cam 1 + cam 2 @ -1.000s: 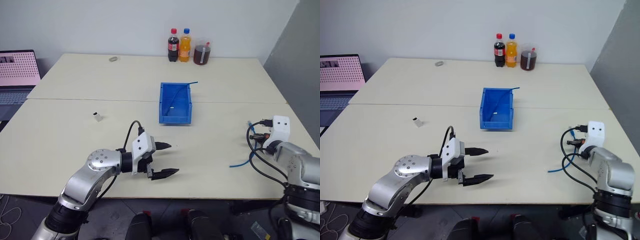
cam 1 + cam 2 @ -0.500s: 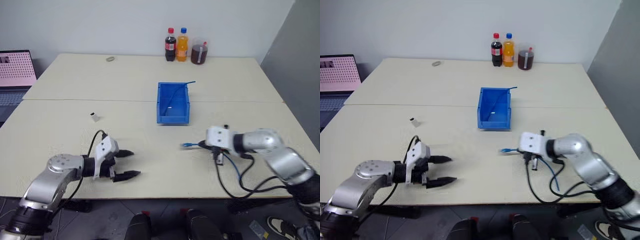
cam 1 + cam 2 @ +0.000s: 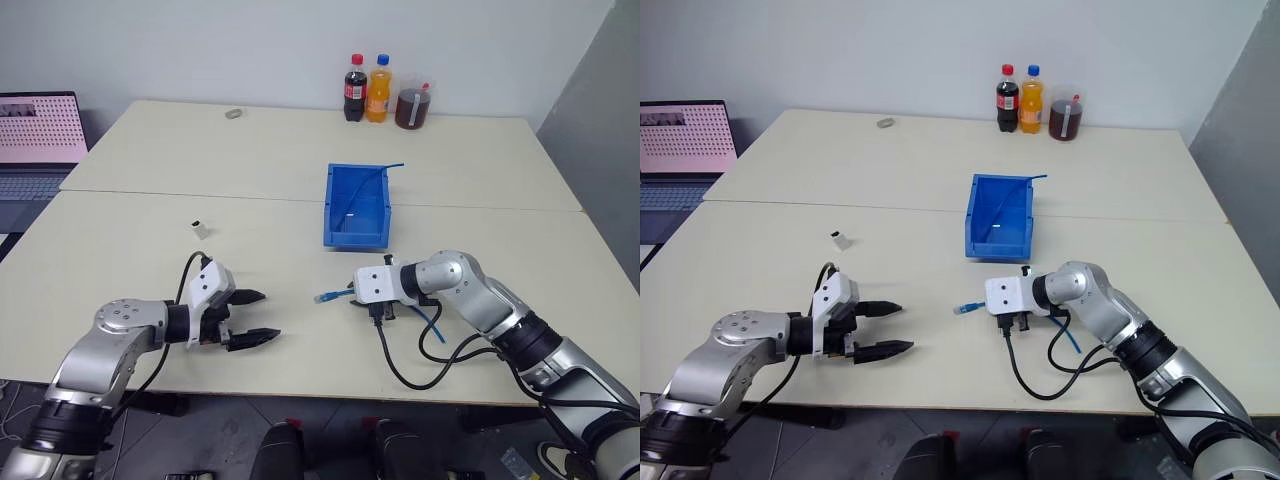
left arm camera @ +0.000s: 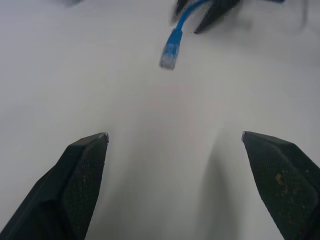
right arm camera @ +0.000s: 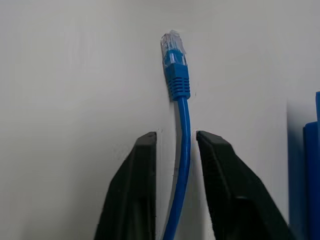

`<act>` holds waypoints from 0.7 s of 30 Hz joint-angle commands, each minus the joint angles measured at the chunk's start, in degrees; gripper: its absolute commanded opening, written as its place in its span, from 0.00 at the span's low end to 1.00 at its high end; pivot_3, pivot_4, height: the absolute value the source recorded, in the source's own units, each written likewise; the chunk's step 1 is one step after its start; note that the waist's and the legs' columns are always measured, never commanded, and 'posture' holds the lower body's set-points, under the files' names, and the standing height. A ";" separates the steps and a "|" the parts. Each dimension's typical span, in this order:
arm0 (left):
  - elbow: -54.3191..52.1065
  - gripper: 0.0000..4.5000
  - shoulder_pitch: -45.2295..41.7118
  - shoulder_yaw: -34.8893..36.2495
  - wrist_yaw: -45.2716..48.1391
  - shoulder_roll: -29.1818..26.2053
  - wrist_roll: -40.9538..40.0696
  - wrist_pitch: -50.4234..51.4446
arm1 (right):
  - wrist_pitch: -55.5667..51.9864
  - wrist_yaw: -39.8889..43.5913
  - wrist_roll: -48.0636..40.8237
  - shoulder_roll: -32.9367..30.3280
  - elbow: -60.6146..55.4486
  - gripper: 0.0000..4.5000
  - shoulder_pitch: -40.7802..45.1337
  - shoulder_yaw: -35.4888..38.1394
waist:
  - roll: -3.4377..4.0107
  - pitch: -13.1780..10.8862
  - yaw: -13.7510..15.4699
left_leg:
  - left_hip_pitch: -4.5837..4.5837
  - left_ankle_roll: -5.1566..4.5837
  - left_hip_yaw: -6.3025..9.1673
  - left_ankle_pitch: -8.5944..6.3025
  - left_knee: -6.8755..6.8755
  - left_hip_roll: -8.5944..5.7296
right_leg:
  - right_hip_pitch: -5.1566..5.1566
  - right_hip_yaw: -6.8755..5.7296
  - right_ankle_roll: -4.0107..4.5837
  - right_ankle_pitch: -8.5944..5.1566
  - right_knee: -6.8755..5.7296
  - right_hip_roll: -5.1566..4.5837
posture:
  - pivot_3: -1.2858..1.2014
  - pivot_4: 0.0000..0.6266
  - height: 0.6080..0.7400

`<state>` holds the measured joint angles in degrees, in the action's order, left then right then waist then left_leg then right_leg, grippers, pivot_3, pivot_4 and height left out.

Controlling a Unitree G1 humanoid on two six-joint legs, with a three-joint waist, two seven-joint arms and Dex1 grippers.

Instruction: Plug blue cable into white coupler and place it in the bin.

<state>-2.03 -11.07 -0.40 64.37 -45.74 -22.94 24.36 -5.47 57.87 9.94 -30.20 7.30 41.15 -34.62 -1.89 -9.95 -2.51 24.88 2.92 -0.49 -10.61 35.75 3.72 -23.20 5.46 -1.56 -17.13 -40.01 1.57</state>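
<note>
The right gripper (image 5: 176, 145) sits low over the front middle of the pale surface (image 3: 250, 170), pointing toward the robot's left; the blue cable (image 5: 180, 125) runs between its two black fingers (image 5: 132, 190) with a narrow gap on each side, so the fingers are parted slightly around the cable and whether they press on it I cannot tell; the cable's clear-blue plug (image 3: 326, 297) juts out past the fingertips toward the left gripper (image 3: 255, 317), the rest of the cable trailing back under the right arm. The left gripper hovers near the front left of the surface, its fingers spread wide and holding nothing; its fingertips face the plug, well apart from it. The white coupler (image 3: 200, 229) stands alone on the surface, farther back and to the left of the left gripper. The bin (image 3: 357, 236) sits at the middle of the surface, just behind the right gripper; a thin blue cable end (image 3: 390, 168) pokes over its far right corner.
</note>
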 commanded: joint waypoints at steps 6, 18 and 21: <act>6.29 1.00 -8.16 -6.59 -1.87 7.29 6.73 -6.28 | -24.91 5.05 -14.75 -1.78 -20.01 0.72 -7.84 12.17 | -0.02 0.01 0.80 | 0.01 0.00 0.03 0.00 0.03 -0.01 | 0.02 0.00 0.01 0.01 -0.05 0.02 | 0.52 0.24 1.00; 18.37 1.00 -16.57 -13.55 -2.52 14.77 16.18 -14.93 | -43.69 -5.50 -21.19 -3.95 -39.23 0.72 -21.64 20.17 | -0.04 0.03 0.74 | 0.00 0.00 0.07 0.00 0.16 -0.03 | 0.08 0.03 -0.20 0.07 -0.06 0.06 | 0.52 0.24 1.00; 19.60 0.96 -17.33 -14.71 -1.69 15.70 17.14 -15.59 | -45.39 -8.11 -21.98 -3.52 -40.83 0.72 -22.79 21.11 | -0.05 0.06 0.70 | 0.00 0.00 0.07 0.00 0.21 -0.03 | 0.11 0.03 -0.47 -0.03 -0.05 0.06 | 0.52 0.24 1.00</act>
<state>16.52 -28.19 -13.26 62.02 -30.84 -7.31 9.36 -50.07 51.44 -10.60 -33.85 -30.93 18.63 -15.10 -1.94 -9.89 -1.81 24.88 2.92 -0.43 -10.61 35.96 3.69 -23.09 5.51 -2.04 -17.16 -40.06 1.62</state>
